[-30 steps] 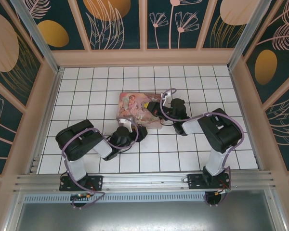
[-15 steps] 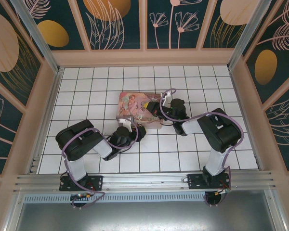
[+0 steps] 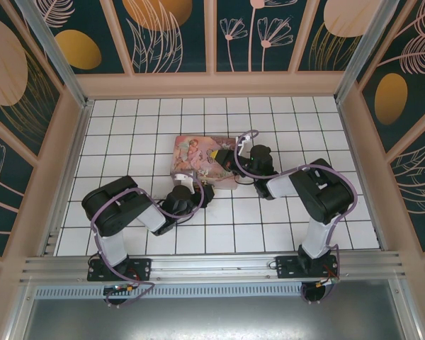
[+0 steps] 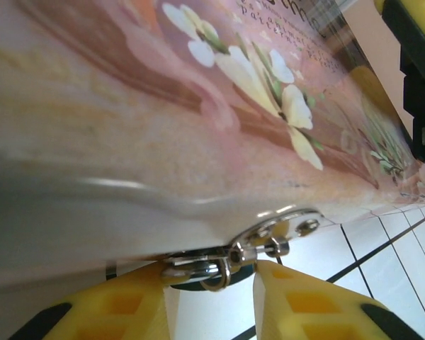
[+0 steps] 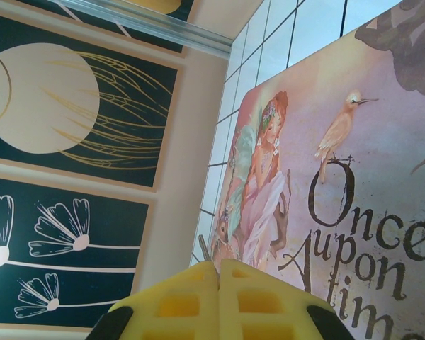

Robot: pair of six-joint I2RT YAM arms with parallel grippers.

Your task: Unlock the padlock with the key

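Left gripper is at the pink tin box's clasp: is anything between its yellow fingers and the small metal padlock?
Nothing visible does. The left gripper is right at the small silvery metal padlock hanging from the metal clasp of the pink illustrated tin box.

place: lab test enclosure | cues: tiled floor (image 3: pixel 127 127), floral wall panels (image 3: pixel 166 35)

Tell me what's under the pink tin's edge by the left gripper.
A silver hasp with a small ring, between the left gripper's yellow fingers. A dark part behind the ring is mostly covered; I can't tell what it is.
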